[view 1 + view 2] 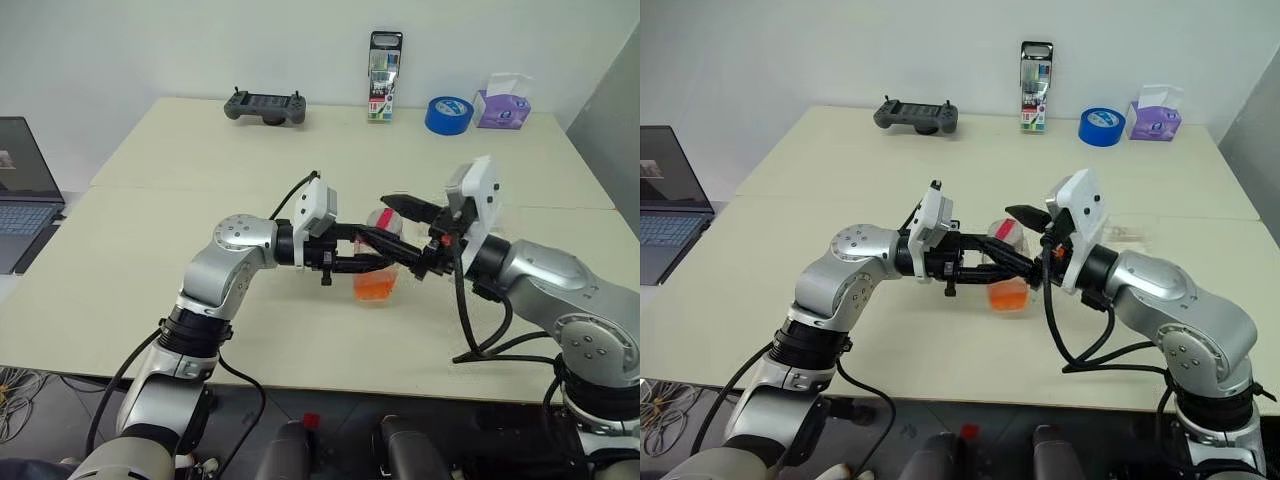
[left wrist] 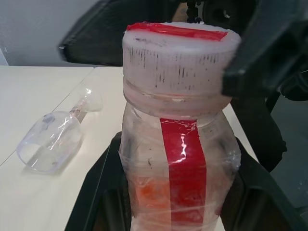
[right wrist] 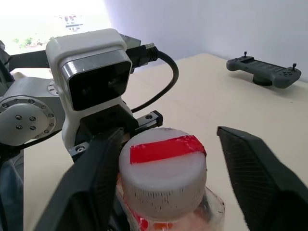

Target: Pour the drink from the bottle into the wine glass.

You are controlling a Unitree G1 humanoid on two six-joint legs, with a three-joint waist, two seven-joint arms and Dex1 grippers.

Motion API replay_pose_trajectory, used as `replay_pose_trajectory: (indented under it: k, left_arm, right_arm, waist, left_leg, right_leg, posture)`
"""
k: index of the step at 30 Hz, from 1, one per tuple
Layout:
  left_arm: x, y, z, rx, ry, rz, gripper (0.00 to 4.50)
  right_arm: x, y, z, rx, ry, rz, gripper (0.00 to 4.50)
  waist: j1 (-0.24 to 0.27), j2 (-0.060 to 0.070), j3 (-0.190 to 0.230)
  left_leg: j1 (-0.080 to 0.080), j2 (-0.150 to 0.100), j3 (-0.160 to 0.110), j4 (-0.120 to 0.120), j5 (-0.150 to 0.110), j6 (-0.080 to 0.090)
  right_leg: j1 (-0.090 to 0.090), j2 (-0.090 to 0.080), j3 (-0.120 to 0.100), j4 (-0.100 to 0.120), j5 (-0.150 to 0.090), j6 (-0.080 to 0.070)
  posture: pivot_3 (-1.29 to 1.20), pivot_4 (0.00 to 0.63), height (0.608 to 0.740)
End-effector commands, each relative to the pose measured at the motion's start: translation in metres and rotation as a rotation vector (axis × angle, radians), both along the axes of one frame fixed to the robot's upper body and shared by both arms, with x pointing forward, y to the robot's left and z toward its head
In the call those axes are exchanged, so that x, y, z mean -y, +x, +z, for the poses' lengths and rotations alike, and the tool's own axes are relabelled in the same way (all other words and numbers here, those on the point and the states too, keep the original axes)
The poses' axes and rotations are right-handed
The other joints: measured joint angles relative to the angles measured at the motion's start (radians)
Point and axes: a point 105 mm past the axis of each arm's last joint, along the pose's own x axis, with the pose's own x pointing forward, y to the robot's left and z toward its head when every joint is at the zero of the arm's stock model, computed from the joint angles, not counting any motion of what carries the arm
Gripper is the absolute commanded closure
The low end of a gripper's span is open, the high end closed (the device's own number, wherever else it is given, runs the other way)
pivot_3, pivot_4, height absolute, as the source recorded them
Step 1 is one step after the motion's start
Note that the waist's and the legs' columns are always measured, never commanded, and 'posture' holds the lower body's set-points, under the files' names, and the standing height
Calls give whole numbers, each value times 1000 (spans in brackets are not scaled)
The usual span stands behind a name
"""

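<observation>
Clear plastic bottle (image 2: 180, 159) clamped in left claw (image 1: 385, 257), right claw (image 3: 163, 187) astride its cap

silver arms (image 1: 225, 262) (black cables), white wrist cameras (image 1: 318, 208)

The pale table (image 1: 150, 250) bears a game controller (image 1: 266, 107), marker box (image 1: 384, 77), blue tape roll (image 1: 448, 115), tissue box (image 1: 503, 103) and toppled wine glass (image 2: 55, 137).

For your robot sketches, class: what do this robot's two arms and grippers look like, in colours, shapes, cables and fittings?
Both arms are rounded silver-grey metal shells with black joint rings and small screws. A white box-shaped camera housing with a dark lens window sits on each wrist. Black cables loop loose along both arms. The left gripper and right gripper each have two flat, tapering matt black fingers.
</observation>
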Motion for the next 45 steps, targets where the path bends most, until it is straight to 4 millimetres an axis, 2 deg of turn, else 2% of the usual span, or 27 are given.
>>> replay_pose_trajectory:
  k: [1, 2, 9, 14, 18, 20, 24, 28, 31, 32, 35, 39, 45]
  left_arm:
    - [0, -5, 16, 57, -25, -19, 2671]
    - [0, -5, 16, 57, -26, -19, 2671]
    - [1, -5, 16, 57, -30, -14, 2671]
    - [1, -5, 17, 58, -32, -18, 2671]
    - [2, -7, 18, 49, -31, -54, 2671]
    - [3, -10, 19, 42, -33, -84, 2671]
    - [6, -12, 22, 47, -39, -90, 2671]
    - [0, -11, 21, 46, -36, -58, 2671]
    - [-3, -10, 18, 40, -34, -34, 2671]
    - [-4, -10, 17, 38, -35, -26, 2671]
    - [-6, -10, 16, 36, -38, -13, 2671]
    - [-5, -6, 17, 41, -44, -3, 2671]
    - [-2, -3, 19, 48, -47, -1, 2671]
  right_arm:
    - [7, -10, 14, 62, 14, 2, 2371]
    - [9, -11, 14, 61, 9, 0, 2625]
    - [23, -4, 13, 66, -26, -55, 2641]
    - [26, -3, 12, 75, -43, -43, 2641]
    - [27, -3, 11, 90, -91, 104, 2641]
    - [25, 6, 14, 105, -129, 195, 2641]
    - [23, 19, 16, 87, -148, 269, 2641]
    - [39, 17, 21, 25, -140, 264, 1242]
    - [48, 5, 20, -1, -163, 249, 147]
    - [50, 0, 20, -9, -168, 242, 22]
    - [51, -13, 18, -32, -168, 232, 22]
    - [42, -21, 20, -22, -125, 200, 22]
    - [24, -22, 16, 5, -70, 153, 22]
  waist:
    - [0, 0, 0]
    - [0, 0, 0]
    - [-1, 0, 0]
    - [-1, 0, 0]
    - [-1, 0, 0]
    - [-2, 0, 0]
    - [-5, 0, 0]
    - [-1, 0, 0]
    - [2, 0, 0]
    - [4, 0, 0]
    - [3, 0, 0]
    - [-1, 0, 0]
    - [-1, 0, 0]
  left_leg:
    - [0, 0, 0, 0, 0, 0]
    - [0, 0, 0, 0, 0, 0]
    - [0, 0, 0, 0, 0, 0]
    - [0, 0, 1, 0, 0, 0]
    - [0, 0, 2, 0, 0, 0]
    - [0, 0, 4, 1, 0, 0]
    - [1, 0, 5, 0, 0, 0]
    - [0, 1, 2, -1, 0, 0]
    - [-1, 0, 2, -1, 0, 0]
    - [-1, 0, 1, -1, 0, 0]
    - [-1, -1, 0, 0, 0, 0]
    - [0, 0, 1, 0, 0, 0]
    - [0, 0, 2, 0, 0, 0]
  right_leg:
    - [0, 0, 0, 0, 0, 0]
    - [0, 0, 0, 0, 0, 0]
    - [0, 0, 0, 0, -1, 1]
    - [0, 0, 0, 0, -1, 1]
    - [0, 0, 0, 0, -1, 2]
    - [0, 1, 0, 0, -1, 2]
    - [0, 2, 1, 0, -1, 2]
    - [0, 2, -1, 0, 1, -2]
    - [0, 0, -1, -1, 1, -3]
    - [0, 0, -1, -1, 1, -3]
    - [0, -2, 0, -1, 1, -2]
    - [0, -1, 0, -1, -1, 1]
    - [1, 1, 0, 0, -1, 2]
  posture:
    - [0, 150, 740]
    - [0, 150, 740]
    - [0, 150, 740]
    - [0, 150, 740]
    - [0, 150, 740]
    - [0, 150, 740]
    - [0, 150, 740]
    - [0, 150, 740]
    - [0, 150, 740]
    - [0, 150, 740]
    - [0, 150, 740]
    - [0, 150, 740]
    - [0, 150, 740]
